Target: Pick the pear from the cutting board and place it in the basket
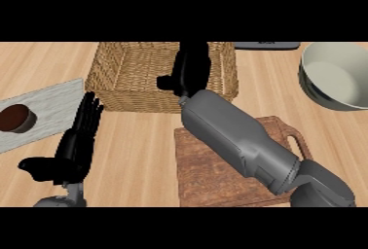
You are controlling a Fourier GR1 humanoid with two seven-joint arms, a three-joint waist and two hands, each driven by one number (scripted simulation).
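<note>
in the head view the right hand (pixel 191 68) is seen stretched over the wicker basket (pixel 122 99), its forearm laid across the cutting board (pixel 208 185) — whether it is closed on anything cannot be told, the pear being out of sight — while the left hand (pixel 73 148) is held spread, fingers up, at the lower left.

surface: pale wood counter (pixel 137 146) | grain: left to right | light: even

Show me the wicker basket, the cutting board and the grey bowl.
wicker basket (pixel 137 99), head view, front wall.
cutting board (pixel 205 185), head view, bare lower-left surface.
grey bowl (pixel 334 73), head view, inner wall.
</note>
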